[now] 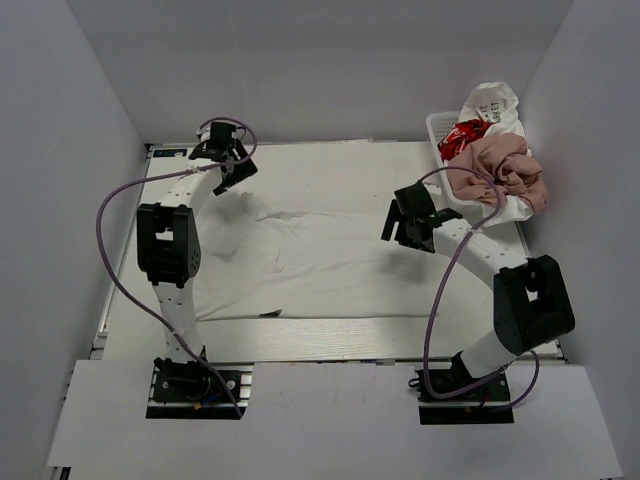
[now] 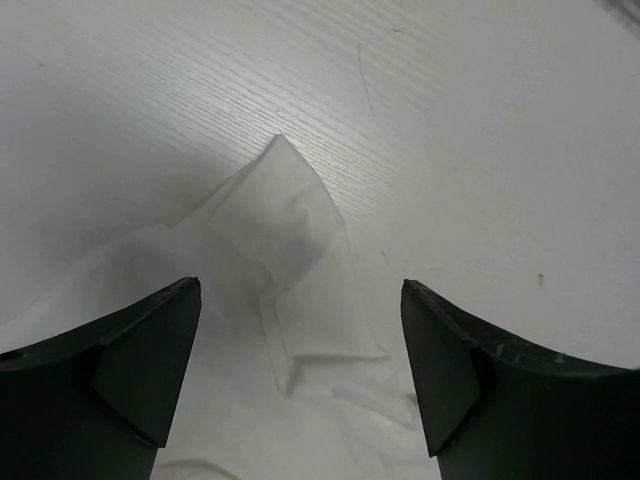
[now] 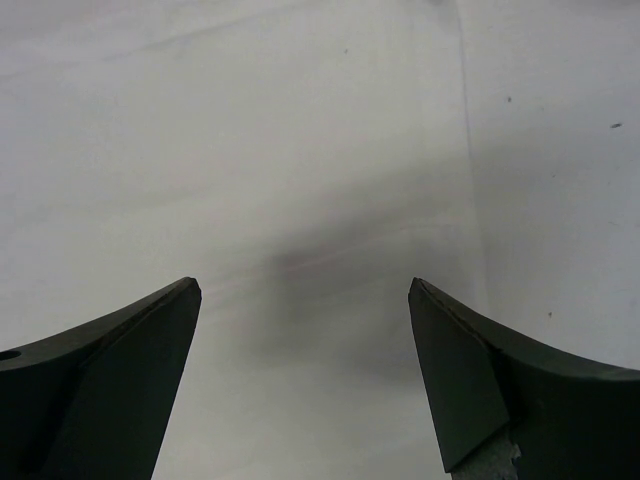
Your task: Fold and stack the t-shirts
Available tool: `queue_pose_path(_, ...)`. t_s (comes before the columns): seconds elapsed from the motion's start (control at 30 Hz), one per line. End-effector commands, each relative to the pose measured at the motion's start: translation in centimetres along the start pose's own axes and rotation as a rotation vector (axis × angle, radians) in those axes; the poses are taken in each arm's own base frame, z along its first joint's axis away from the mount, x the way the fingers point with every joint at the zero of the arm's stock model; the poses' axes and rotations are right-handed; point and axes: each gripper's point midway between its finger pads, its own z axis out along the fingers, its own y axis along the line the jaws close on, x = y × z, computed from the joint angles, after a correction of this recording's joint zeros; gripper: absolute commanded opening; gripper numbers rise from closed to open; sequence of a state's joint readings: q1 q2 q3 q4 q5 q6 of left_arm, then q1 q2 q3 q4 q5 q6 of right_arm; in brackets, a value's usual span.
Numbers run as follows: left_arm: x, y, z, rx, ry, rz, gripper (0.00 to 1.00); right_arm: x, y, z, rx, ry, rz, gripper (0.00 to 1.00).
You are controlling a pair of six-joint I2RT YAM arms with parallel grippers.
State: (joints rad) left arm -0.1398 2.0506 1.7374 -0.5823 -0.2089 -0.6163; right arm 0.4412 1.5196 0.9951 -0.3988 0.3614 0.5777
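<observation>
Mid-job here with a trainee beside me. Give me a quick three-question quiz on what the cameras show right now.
1. True or false: the left gripper is shut on the white t-shirt spread on the table.
2. Multiple choice: where is the dusty pink t-shirt? A) flat on the table; B) heaped in the basket at the far right; C) folded at the near edge.
3. Fill in: the right gripper hangs over the ___ side of the spread shirt.

Key: 1 false, its jaws are open and empty; 2 B; 3 right.
</observation>
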Motion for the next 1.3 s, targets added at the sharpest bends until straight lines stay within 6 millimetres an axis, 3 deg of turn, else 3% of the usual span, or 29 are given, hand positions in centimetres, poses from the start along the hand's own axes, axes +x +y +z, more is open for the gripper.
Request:
queue_pose_path(0.0, 1.5, 1.0, 1.9, -0.04, 0.064, 0.059, 0.9, -2.6, -0.7, 0.5, 0.07, -0.04, 0.036, 0.9)
queue_pose_path(0.23, 2.4, -0.1, 4.1, 0.021, 0.083, 0.068, 0.67, -5.3, -1.5, 2.9, 0.107, -0.029, 0.078, 0.9)
queue_pose_path(0.3, 2.4, -0.2, 4.3, 0.021, 0.084, 0.068, 0.66, -5.7, -1.7, 3.4, 0.108, -0.017, 0.076, 0.9)
queue_pose_path(0.63, 2.3, -1.1, 6.6, 0.033, 0.081, 0.066, 0.52, -5.0, -2.5, 4.8, 0.111, 0.02, 0.076, 0.9)
queue_pose_path(0.77, 2.7, -1.4, 7.3, 0.044, 0.101, 0.067, 0.4, -5.2, -2.8, 5.0, 0.114, 0.023, 0.08, 0.9)
queue_pose_path(0.87, 2.8, -1.5, 7.2, 0.052, 0.107, 0.067, 0.05, -5.6, -3.2, 5.2, 0.125, 0.02, 0.088, 0.9)
queue_pose_path(0.9, 2.8, -1.5, 7.2, 0.052, 0.107, 0.067, 0.0, -5.5, -3.4, 5.4, 0.125, 0.025, 0.094, 0.9)
queue_pose_path(1.1, 0.9, -2.0, 4.9, 0.079, 0.048, 0.066, 0.0, -7.1, -2.6, 7.0, 0.12, 0.03, 0.109, 0.9)
queue_pose_path(1.2, -0.2, -2.0, 3.0, 0.09, 0.012, 0.08, 0.0, -9.2, -1.7, 8.0, 0.115, -0.012, 0.116, 0.9)
queue_pose_path(1.23, -0.2, -1.7, 2.8, 0.084, 0.003, 0.08, 0.0, -8.7, -2.2, 9.3, 0.144, 0.006, 0.106, 0.9)
queue_pose_path(1.27, -0.8, -1.9, 1.8, 0.093, -0.011, 0.077, 0.0, -10.4, -1.5, 9.0, 0.132, -0.026, 0.107, 0.9)
